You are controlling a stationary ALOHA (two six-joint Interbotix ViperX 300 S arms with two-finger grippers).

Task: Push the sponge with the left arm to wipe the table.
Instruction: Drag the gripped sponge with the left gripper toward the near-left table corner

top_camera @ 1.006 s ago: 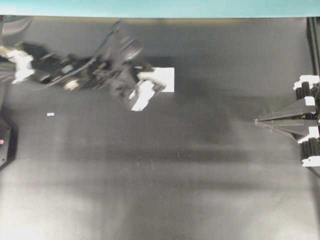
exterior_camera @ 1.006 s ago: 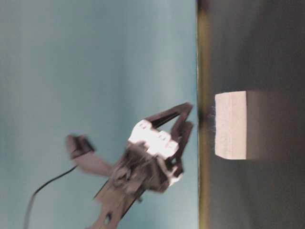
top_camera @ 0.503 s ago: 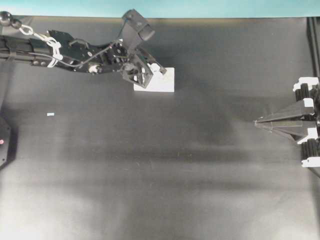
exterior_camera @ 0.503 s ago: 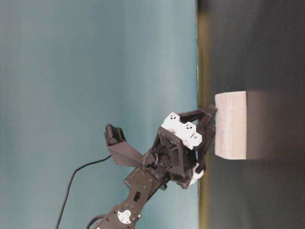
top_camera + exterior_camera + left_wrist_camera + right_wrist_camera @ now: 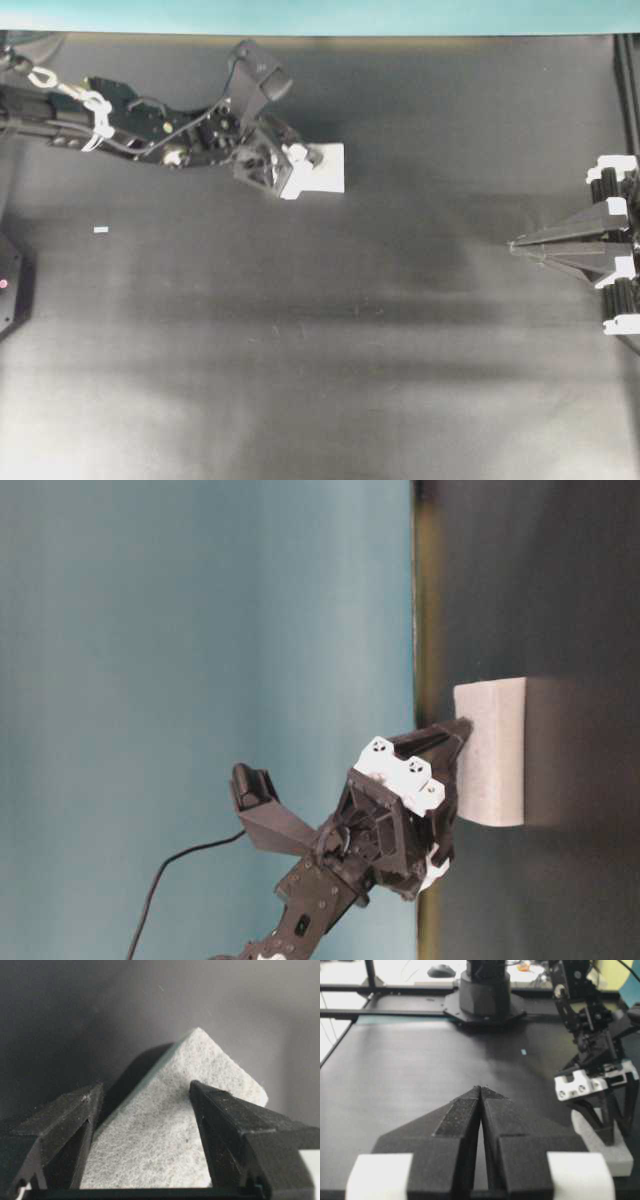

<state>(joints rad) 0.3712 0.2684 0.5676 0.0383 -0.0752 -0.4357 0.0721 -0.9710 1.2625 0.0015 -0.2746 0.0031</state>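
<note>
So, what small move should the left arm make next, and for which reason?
Probably a slow closing of the gripper on the sponge. The left gripper is open with its fingers down at the sponge and closing, so it seems to grip rather than press. The sponge sits near the teal edge, with bare surface ahead. The right gripper is shut and far from it.

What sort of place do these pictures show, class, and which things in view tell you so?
Most likely a robotics lab bench. Two black jointed arms work over a matte black table edged in teal; the left tool is open astride a white sponge, and the right tool rests shut. Beyond, the right wrist view shows cluttered desks.
</note>
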